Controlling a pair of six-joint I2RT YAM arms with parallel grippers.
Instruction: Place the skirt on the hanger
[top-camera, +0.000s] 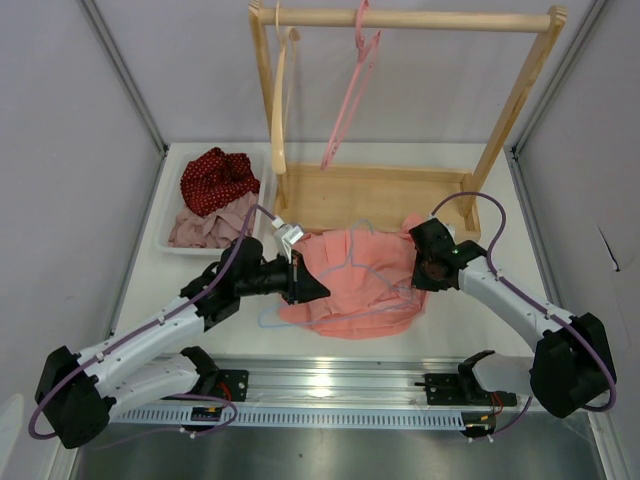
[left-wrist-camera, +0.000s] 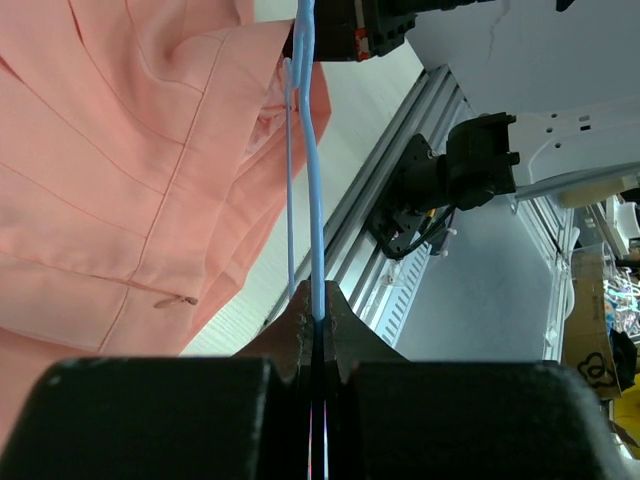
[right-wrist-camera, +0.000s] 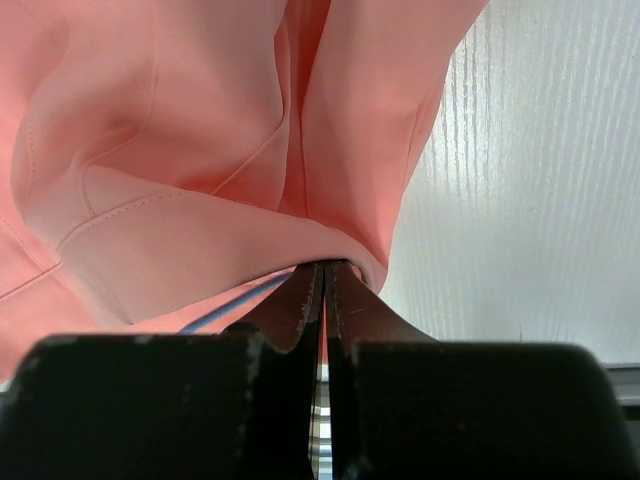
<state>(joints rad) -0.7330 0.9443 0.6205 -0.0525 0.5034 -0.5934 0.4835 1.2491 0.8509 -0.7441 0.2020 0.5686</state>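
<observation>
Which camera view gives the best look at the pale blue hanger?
Top external: only there does most of the hanger show, its thin frame lying across the skirt. Left wrist shows just a stretch of its blue wire running into the shut left gripper. Right wrist shows only a blue sliver beneath a skirt fold.

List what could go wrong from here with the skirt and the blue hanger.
1. The left jaws pinch only the thin wire of the blue hanger, so it may twist or slip.
2. The right jaws hold just a small fold at the edge of the skirt, and a pull could free it.
3. The hanger wire runs close under that fold, so it might snag there.
</observation>
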